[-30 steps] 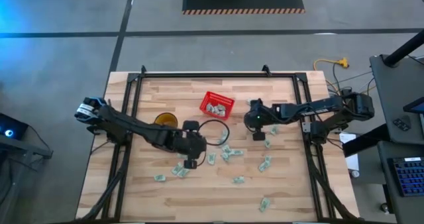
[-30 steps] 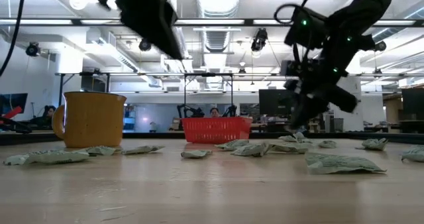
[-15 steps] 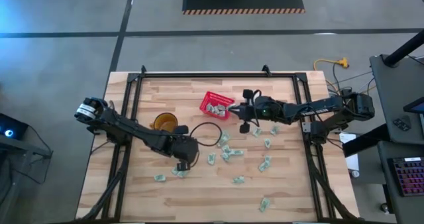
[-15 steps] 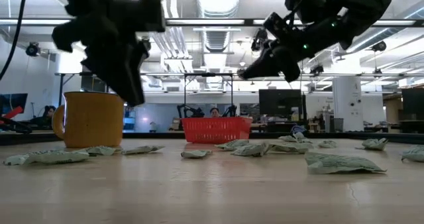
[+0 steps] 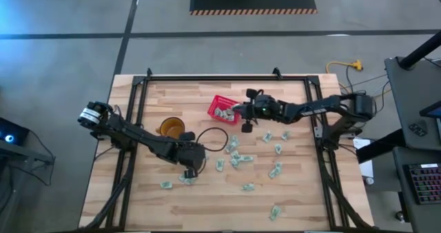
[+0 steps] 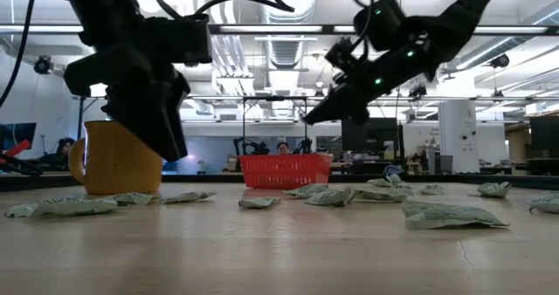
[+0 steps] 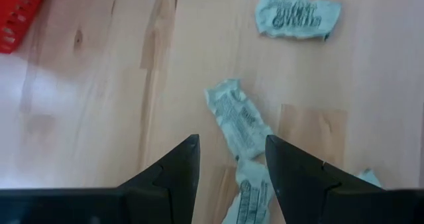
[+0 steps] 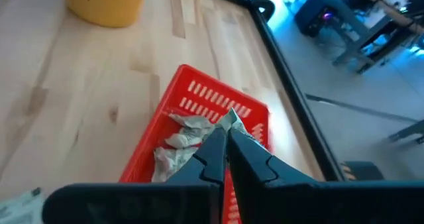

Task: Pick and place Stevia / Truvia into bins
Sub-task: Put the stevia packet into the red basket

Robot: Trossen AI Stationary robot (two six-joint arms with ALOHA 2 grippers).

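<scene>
**Right end effector pinches a sachet over the basket; left hangs spread above the loose sachets**

On the left of the wooden surface, the left end effector hangs low over loose sachets, its 2 fingers spread with nothing between them. In the left wrist view 1 crumpled sachet lies just ahead of the gap between the fingers, another farther off. A yellow mug stands just behind this arm, and a black cable loop lies beside it.

Near the middle, toward the back edge, sits the red basket with several sachets already inside. More sachets lie scattered across the surface in front of it and to the right.

The right end effector reaches in from the right and is poised above the basket's right end, its fingers pressed together on 1 pale sachet, held clear of those in the basket.
</scene>
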